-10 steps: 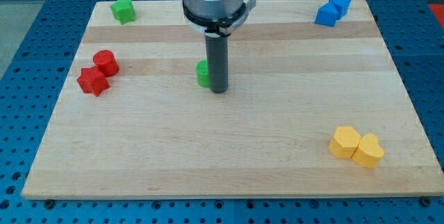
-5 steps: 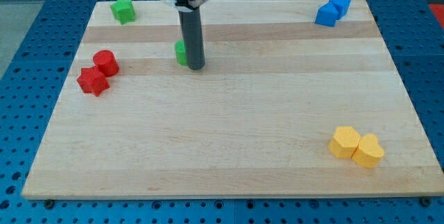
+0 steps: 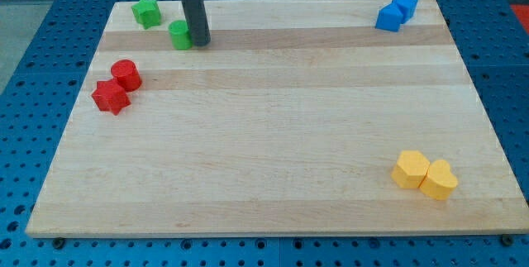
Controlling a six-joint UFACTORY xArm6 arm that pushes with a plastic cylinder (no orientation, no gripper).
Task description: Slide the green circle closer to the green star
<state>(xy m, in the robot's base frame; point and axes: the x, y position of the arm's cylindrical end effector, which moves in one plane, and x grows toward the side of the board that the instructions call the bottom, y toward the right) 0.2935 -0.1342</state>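
My tip (image 3: 199,43) sits at the view's upper left, pressed against the 3 o'clock side of the green circle (image 3: 180,34); I have no gripper on this arm, just the bare rod, so nothing opens or closes. The green circle lies near the green star (image 3: 148,11), at about 4 o'clock from it, with a narrow gap between them. At 8 o'clock from the circle, by the board's (image 3: 264,168) left edge, the red circle (image 3: 126,75) touches the red star (image 3: 110,97). Two blue blocks (image 3: 396,11) huddle at the top right corner, and the yellow pair (image 3: 424,174) touch at the bottom right.
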